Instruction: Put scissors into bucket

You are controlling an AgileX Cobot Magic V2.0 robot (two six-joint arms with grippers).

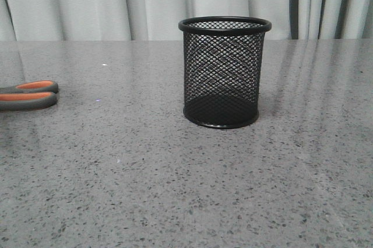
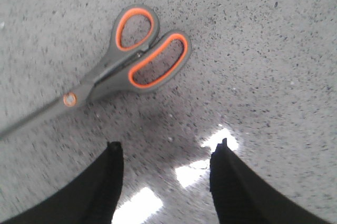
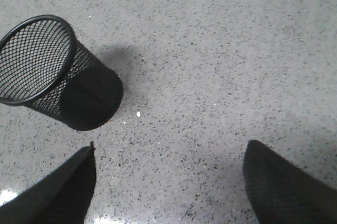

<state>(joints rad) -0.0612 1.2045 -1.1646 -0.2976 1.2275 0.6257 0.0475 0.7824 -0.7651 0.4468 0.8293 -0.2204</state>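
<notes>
The scissors (image 2: 131,61) lie flat on the grey speckled table, dark grey handles with orange-lined loops; in the front view only the handles (image 1: 29,94) show at the left edge. The bucket (image 1: 223,72), a black wire-mesh cup, stands upright near the table's middle, and nothing shows through its mesh. It also appears in the right wrist view as the bucket (image 3: 55,74). My left gripper (image 2: 167,146) hovers open above the table, a little short of the scissor handles, with nothing between its fingers. My right gripper (image 3: 171,148) is open beside the bucket, apart from it. Neither arm shows in the front view.
The grey speckled table (image 1: 175,184) stretches around the bucket on all sides. Pale curtains (image 1: 116,0) hang behind its far edge. Bright light reflections (image 2: 218,140) lie on the surface under the left gripper.
</notes>
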